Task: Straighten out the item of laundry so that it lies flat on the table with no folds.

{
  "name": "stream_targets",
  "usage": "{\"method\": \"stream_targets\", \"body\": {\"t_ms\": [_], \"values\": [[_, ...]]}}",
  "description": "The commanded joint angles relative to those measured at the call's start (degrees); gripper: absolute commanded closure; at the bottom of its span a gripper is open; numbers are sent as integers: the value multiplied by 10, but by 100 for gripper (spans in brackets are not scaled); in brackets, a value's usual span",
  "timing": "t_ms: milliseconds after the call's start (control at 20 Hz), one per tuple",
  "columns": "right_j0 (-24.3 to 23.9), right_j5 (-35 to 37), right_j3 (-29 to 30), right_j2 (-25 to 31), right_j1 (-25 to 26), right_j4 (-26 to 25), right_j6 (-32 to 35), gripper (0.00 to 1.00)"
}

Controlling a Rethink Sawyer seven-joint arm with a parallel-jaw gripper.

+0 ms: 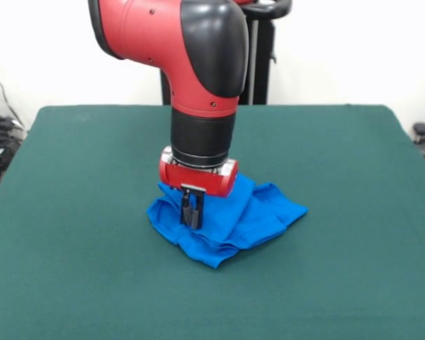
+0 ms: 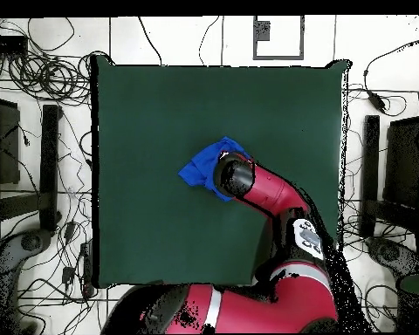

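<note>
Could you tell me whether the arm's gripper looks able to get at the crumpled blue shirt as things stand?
Probably yes: the gripper is already down on the blue shirt, its fingers close together at the cloth, and nothing else on the green table stands in the way.

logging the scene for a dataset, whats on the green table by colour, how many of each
Blue: 1, the crumpled T-shirt on the table
Red and black: 1, the robot arm, its gripper down on the shirt with the fingers close together
Total: 2
</note>
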Motion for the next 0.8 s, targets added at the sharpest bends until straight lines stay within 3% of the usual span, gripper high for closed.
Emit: {"method": "stream_targets", "body": {"t_ms": [50, 400, 800], "values": [[12, 1, -1, 57, 6, -14, 81, 100], [37, 100, 17, 19, -62, -9, 83, 100], [35, 142, 31, 17, -96, -16, 78, 100]]}}
